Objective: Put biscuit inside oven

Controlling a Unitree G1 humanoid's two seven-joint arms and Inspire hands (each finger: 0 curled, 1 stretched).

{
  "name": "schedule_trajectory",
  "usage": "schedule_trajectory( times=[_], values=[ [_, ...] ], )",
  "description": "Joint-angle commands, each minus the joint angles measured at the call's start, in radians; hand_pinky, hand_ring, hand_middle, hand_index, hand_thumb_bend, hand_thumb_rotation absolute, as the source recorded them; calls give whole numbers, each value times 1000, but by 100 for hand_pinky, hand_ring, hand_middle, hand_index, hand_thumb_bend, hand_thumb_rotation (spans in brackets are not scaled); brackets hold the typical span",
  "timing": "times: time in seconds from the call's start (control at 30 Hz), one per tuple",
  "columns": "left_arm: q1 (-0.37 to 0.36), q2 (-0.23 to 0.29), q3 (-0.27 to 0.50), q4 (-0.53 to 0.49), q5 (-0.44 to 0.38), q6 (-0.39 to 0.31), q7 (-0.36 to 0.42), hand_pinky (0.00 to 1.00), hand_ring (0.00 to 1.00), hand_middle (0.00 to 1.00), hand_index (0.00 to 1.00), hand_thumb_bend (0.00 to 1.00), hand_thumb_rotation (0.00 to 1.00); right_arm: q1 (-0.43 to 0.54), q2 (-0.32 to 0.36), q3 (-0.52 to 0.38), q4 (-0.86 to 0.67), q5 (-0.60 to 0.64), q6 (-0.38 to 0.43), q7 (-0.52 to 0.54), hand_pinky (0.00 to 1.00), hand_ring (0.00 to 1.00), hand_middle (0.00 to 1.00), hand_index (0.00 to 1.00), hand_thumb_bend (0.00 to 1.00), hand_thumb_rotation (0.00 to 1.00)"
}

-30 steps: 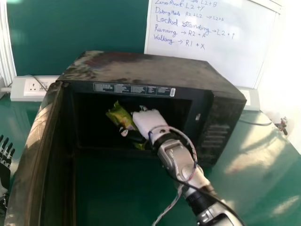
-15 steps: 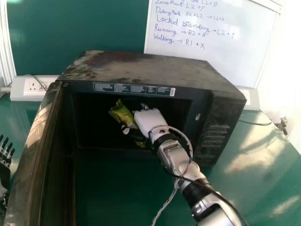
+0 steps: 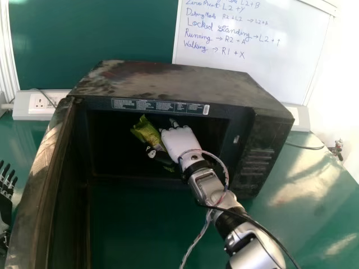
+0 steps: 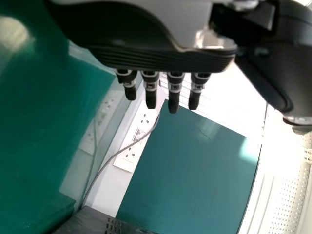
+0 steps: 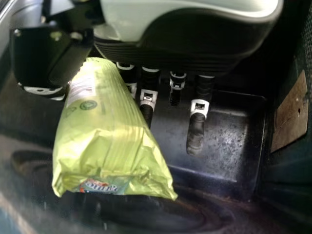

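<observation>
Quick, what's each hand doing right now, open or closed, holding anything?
Left hand: open, fingers straight, holding nothing.
Right hand: open, fingers nearly straight, biscuit packet beside them inside the oven; whether it's gripped, can't tell.

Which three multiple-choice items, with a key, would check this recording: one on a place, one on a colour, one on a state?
1. Where is the biscuit packet relative to the oven?
A) On its top
B) Inside it
C) Beside it

2. What is the packet's main colour?
A) Red
B) Blue
C) Yellow-green

3. How is the oven's door?
A) Swung open
B) Fully shut

1: B, the head view shows the packet within the front opening.
2: C, its wrapper shows it in the right wrist view.
3: A, the door stands out at the left, exposing the interior.
</observation>
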State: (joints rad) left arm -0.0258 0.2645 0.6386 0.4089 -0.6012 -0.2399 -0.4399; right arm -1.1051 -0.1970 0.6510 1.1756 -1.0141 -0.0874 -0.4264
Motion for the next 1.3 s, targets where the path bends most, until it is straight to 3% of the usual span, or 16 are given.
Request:
schedule_trajectory(
  times=[0.0,1.27],
  values=[
    [26,-54,-11,58,-2,-6,-2,98,92,94,96,21,0,-46,11,12,21,6,-9,-42,26,39,47,55,51,0],
    [45,-54,-9,36,-16,4,-7,98,91,94,97,20,0,-105,59,51,126,73,-3,-120,27,39,46,55,51,0]
  ],
)
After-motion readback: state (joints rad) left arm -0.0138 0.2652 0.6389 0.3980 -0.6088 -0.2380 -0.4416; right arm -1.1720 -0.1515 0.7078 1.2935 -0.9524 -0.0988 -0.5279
